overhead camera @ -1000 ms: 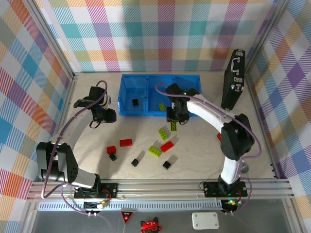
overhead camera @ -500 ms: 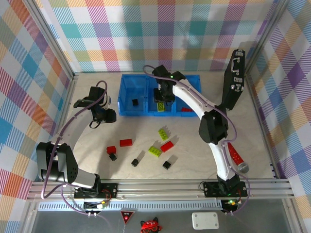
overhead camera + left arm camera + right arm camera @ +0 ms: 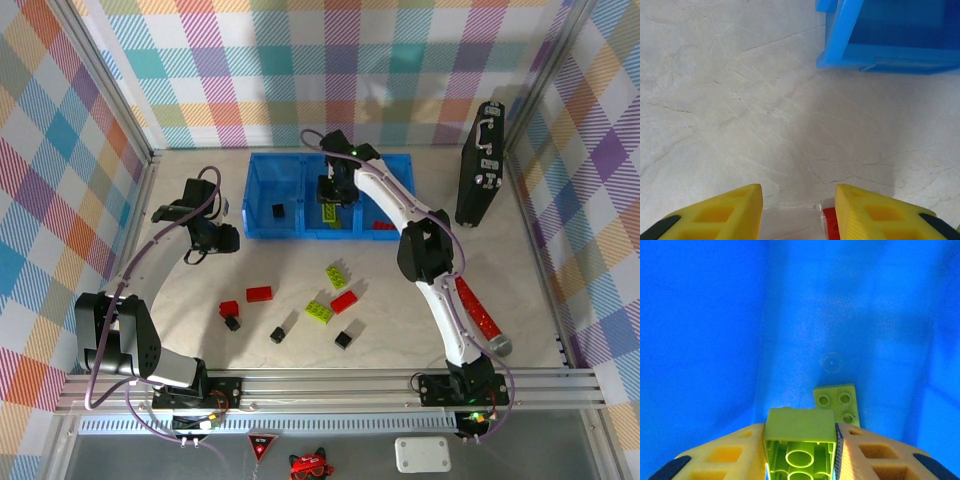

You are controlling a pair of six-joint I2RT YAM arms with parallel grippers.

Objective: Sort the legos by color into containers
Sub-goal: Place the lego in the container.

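Observation:
My right gripper [image 3: 335, 196] [image 3: 800, 452] hangs over the middle compartment of the blue bin [image 3: 262, 233] [image 3: 700, 315], shut on a lime-green brick [image 3: 800, 432] whose hollow underside faces the camera. Below it another lime brick [image 3: 836, 402] [image 3: 330, 218] lies on the compartment floor. A black brick [image 3: 277, 210] is in the left compartment and a red one [image 3: 383, 226] in the right. On the table lie red [image 3: 259, 293], lime [image 3: 319, 312] and black [image 3: 344, 340] bricks among several. My left gripper [image 3: 215, 238] [image 3: 799, 210] stands open just left of the bin [image 3: 880, 50], nothing between its fingers.
A tall black case [image 3: 480, 160] stands at the back right. A long round red tube [image 3: 475, 310] lies by the right arm. A small red piece [image 3: 830, 222] shows at the bottom edge beside my left gripper's right finger; what it is I cannot tell.
My right gripper has moved from above the front edge of the bin back over the middle compartment, carrying the lime brick. The left arm has not moved.

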